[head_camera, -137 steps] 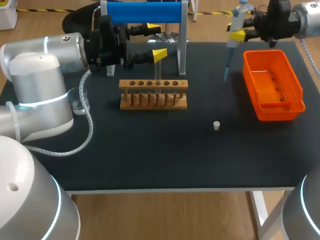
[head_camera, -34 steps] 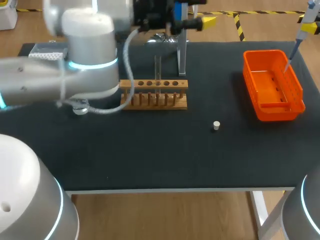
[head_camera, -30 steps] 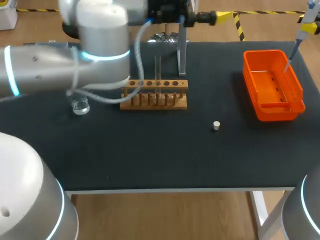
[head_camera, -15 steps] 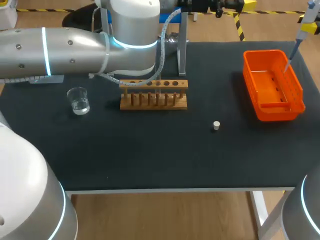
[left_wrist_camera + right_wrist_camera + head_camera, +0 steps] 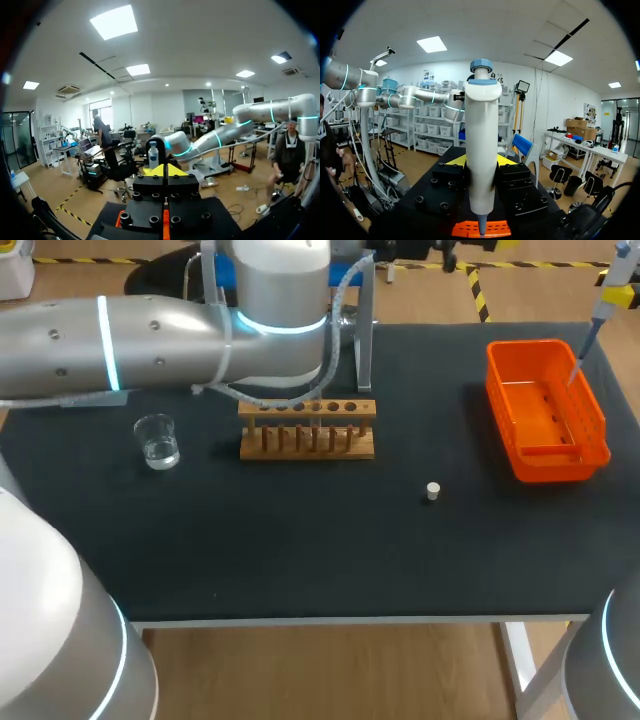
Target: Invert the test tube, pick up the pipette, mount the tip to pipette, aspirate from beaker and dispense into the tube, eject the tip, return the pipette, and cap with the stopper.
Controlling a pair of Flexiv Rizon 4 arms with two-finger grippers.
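My right gripper (image 5: pixel 479 161) is shut on the white pipette (image 5: pixel 481 145), with a yellow fingertip on each side of its body. In the head view the pipette (image 5: pixel 606 306) hangs at the far right edge, its tip over the orange bin (image 5: pixel 592 412). My left arm (image 5: pixel 270 300) stretches across the back of the table. Its gripper (image 5: pixel 163 170) is shut with nothing in it and points out into the room. The wooden rack (image 5: pixel 307 428) stands mid-table; the arm hides the space above it, so the test tube does not show. The beaker (image 5: pixel 158 441) stands left of the rack and the small stopper (image 5: pixel 432 491) lies to its front right.
A blue stand (image 5: pixel 365 335) rises behind the rack, partly covered by my left arm. The orange bin (image 5: pixel 480 229) also shows under the pipette tip in the right wrist view.
My left arm has swung up and to the right across the back of the table, uncovering the beaker, and its gripper has gone from open to shut. The right arm and pipette moved right, over the orange bin.
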